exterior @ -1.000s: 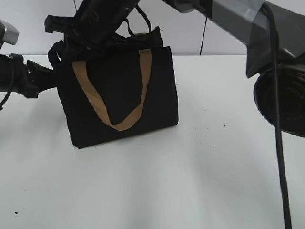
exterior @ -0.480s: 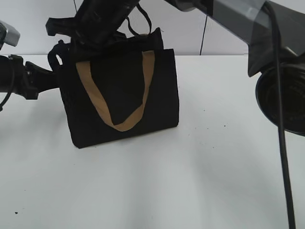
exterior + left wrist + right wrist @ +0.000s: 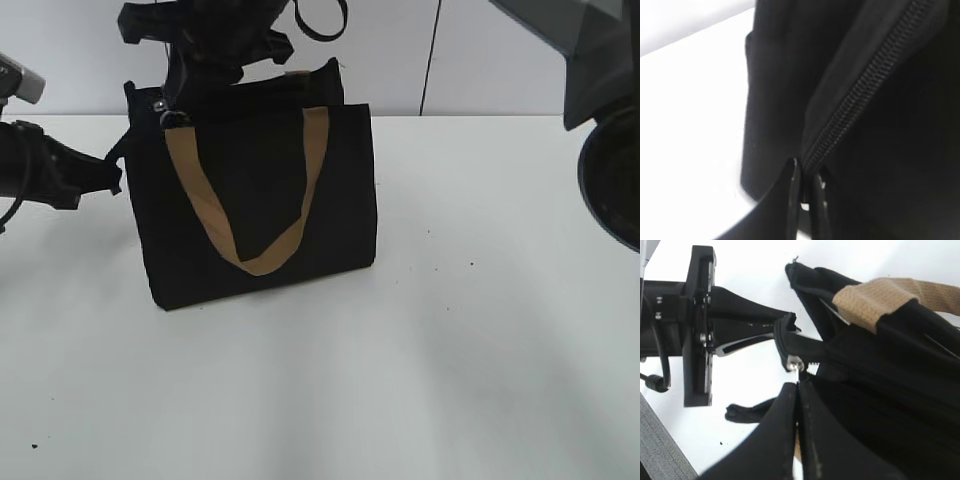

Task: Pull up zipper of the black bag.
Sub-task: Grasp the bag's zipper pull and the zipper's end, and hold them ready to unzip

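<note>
Two end effectors at the bag's corner

Both work at the upper left corner of the bag (image 3: pixel 255 190), upright on the white counter (image 3: pixel 420 380). Left end effector (image 3: pixel 806 197) is pressed together on the fabric at the zip track's end. Right end effector (image 3: pixel 797 405) is pinched on the zipper (image 3: pixel 796 362) pull from above.

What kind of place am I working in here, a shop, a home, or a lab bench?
Most likely a lab or test bench: a bare white table against a plain pale wall, with only the black bag standing on it and robot arms around it.
</note>
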Robot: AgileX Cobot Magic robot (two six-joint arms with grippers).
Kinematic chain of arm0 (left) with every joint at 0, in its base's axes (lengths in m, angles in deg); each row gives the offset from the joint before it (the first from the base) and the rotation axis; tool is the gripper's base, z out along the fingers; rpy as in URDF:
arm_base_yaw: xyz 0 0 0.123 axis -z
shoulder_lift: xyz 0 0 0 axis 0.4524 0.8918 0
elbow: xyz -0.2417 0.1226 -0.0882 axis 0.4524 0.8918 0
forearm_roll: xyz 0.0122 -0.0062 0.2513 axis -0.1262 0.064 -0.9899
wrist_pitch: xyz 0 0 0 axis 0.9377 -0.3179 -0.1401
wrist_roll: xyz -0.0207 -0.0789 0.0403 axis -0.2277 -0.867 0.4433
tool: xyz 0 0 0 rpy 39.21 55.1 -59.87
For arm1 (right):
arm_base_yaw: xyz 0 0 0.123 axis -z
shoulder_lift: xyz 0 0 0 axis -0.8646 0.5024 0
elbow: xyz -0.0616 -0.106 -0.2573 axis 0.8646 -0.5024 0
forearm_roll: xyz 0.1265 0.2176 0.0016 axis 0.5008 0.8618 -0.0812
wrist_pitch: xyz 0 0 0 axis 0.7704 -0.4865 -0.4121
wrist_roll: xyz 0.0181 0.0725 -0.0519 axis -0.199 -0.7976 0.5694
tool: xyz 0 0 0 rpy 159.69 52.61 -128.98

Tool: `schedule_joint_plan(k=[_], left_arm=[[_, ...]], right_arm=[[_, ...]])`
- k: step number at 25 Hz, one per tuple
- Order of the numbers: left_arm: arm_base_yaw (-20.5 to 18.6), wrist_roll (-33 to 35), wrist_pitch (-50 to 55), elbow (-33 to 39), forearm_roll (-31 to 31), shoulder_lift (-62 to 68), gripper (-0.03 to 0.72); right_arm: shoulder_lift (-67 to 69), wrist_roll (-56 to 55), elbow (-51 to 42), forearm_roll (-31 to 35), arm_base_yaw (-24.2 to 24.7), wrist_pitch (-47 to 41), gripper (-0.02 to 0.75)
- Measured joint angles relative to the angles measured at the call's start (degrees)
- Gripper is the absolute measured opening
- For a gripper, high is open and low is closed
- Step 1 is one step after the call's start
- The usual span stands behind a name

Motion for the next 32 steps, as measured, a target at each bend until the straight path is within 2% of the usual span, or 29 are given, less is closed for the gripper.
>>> schedule_joint_plan(k=[6,17,20,22,24,26,28,32], left_arm=[[0.05,-3.7,-6.77,0.0,-0.23,0.0,0.024],[0.05,-4.17,-6.68,0.0,-0.28,0.0,0.023],[0.05,-4.22,-6.19,0.0,-0.28,0.0,0.023],[0.05,-4.28,-5.1,0.0,-0.28,0.0,0.023],[0.05,-4.33,-4.62,0.0,-0.34,0.0,0.023],[0.05,-4.33,-4.45,0.0,-0.34,0.0,0.023],[0.05,-4.33,-4.45,0.0,-0.34,0.0,0.023],[0.05,-4.33,-4.33,0.0,-0.34,0.0,0.023]], right_arm=[[-0.52,1.25,0.0,-0.11,1.07,-1.43,-0.013],[-0.65,2.9,0.0,-0.22,2.93,-1.91,-0.013],[-0.65,4.59,0.0,1.64,3.0,-1.91,-0.008],[-0.65,5.09,0.0,3.87,3.0,-1.91,0.059],[-0.65,4.75,0.0,5.05,3.0,-1.91,0.19],[-0.59,3.56,0.0,5.17,3.0,-1.91,0.286],[-0.1,2.82,0.0,5.47,3.0,-1.91,0.327],[1.73,2.27,0.0,5.55,2.95,-1.91,0.344]])
